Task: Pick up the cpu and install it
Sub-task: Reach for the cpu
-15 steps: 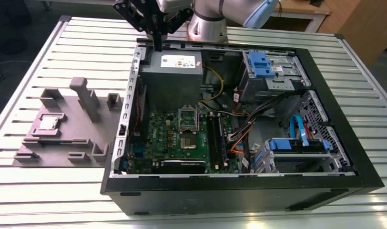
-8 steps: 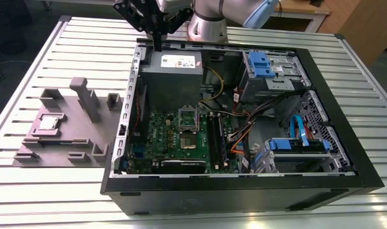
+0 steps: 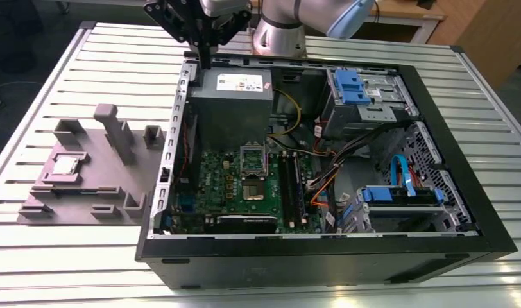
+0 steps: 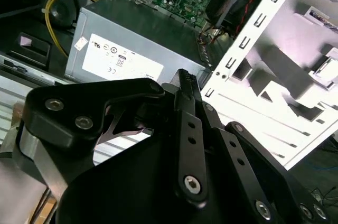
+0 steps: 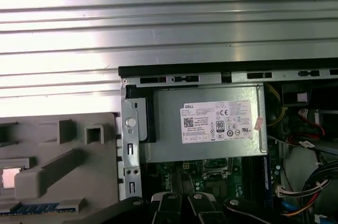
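Exterior view: the gripper (image 3: 206, 63) hangs over the far rim of the computer case (image 3: 329, 253), jaws closed together with nothing in them. The step in hand looks like the reach for the cpu (image 3: 65, 165); done well, it wants the jaws opened first, then a level approach square to the chip's edges. The cpu lies in a recess of the grey tray (image 3: 81, 186), outside the case on the exterior view's left, well apart from the gripper.

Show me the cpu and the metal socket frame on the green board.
cpu (image 3: 65, 165): exterior view, centre of its silvery top.
socket frame (image 3: 253, 173): exterior view, its middle.
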